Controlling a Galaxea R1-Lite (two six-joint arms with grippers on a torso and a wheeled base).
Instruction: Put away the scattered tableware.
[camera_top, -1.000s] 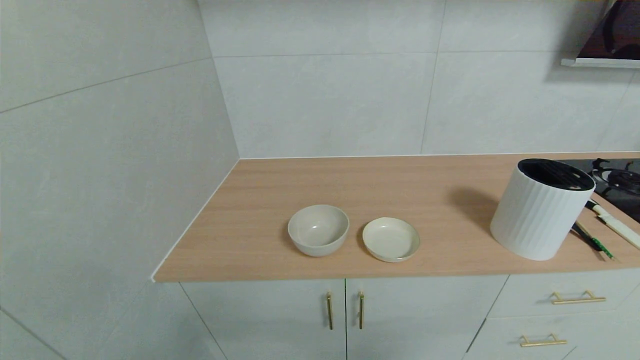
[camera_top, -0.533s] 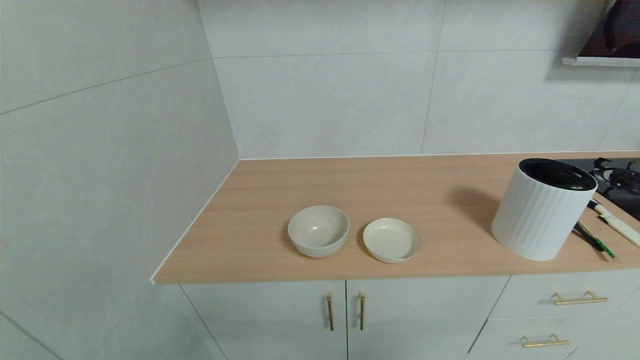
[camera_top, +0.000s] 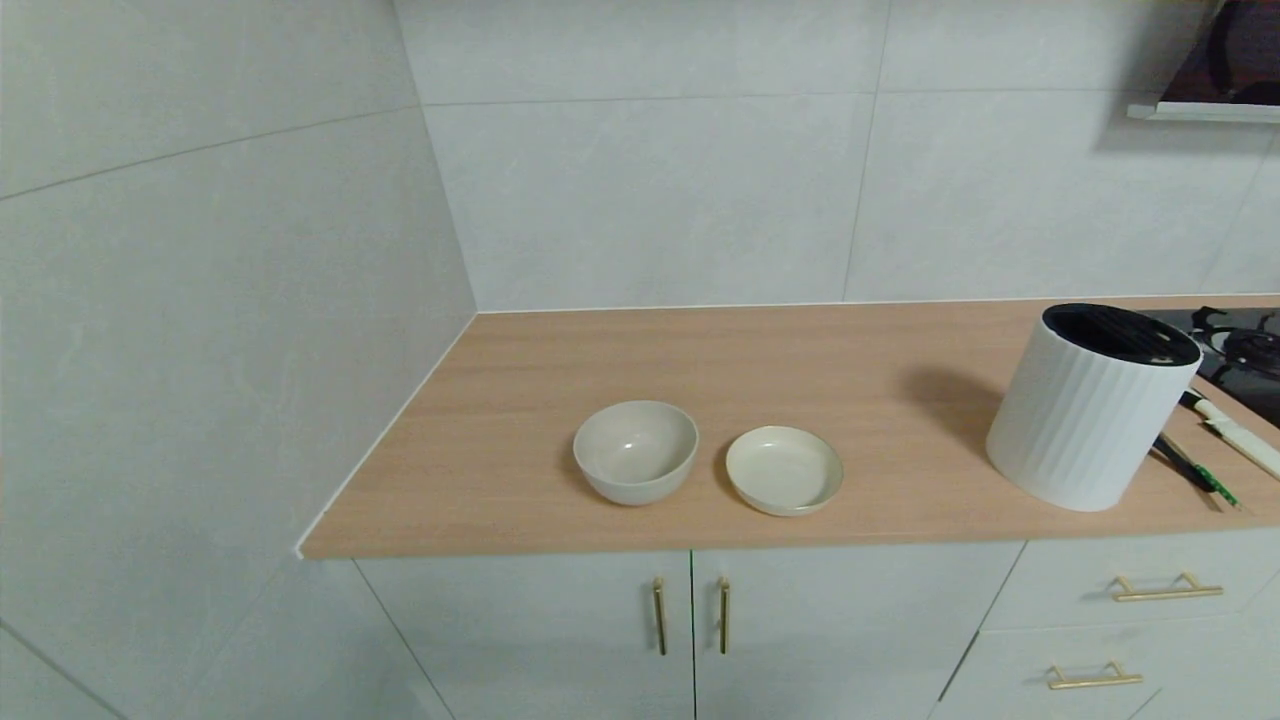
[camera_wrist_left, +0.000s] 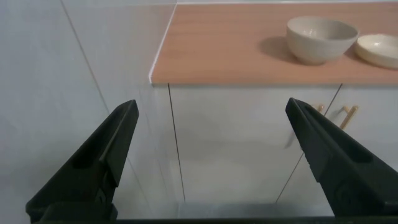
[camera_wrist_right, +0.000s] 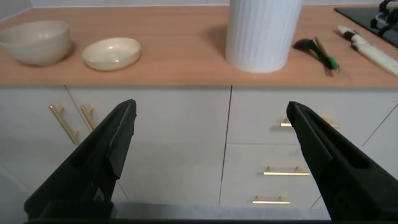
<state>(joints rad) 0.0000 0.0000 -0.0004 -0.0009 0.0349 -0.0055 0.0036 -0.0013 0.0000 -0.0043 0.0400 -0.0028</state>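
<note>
A beige bowl (camera_top: 635, 451) (camera_wrist_left: 321, 38) (camera_wrist_right: 36, 41) and a shallow cream dish (camera_top: 783, 469) (camera_wrist_left: 377, 49) (camera_wrist_right: 112, 53) sit side by side near the front edge of the wooden counter (camera_top: 760, 370). A white ribbed utensil holder (camera_top: 1088, 410) (camera_wrist_right: 262, 31) with a dark slotted top stands to the right. Beside it lie a dark-handled utensil with green marks (camera_top: 1190, 468) (camera_wrist_right: 320, 52) and a white-handled knife (camera_top: 1235, 436) (camera_wrist_right: 367, 47). My left gripper (camera_wrist_left: 211, 124) and right gripper (camera_wrist_right: 211, 124) are both open, held low in front of the cabinets, short of the counter.
White cabinet doors with gold handles (camera_top: 690, 617) and drawers (camera_top: 1165, 590) run below the counter. A tiled wall (camera_top: 200, 300) closes the left side. A black gas hob (camera_top: 1240, 350) sits at the far right, under a range hood (camera_top: 1215, 70).
The head view has shifted slightly, so the counter sits a little higher in the picture. The bowl, dish and holder have not moved on the counter.
</note>
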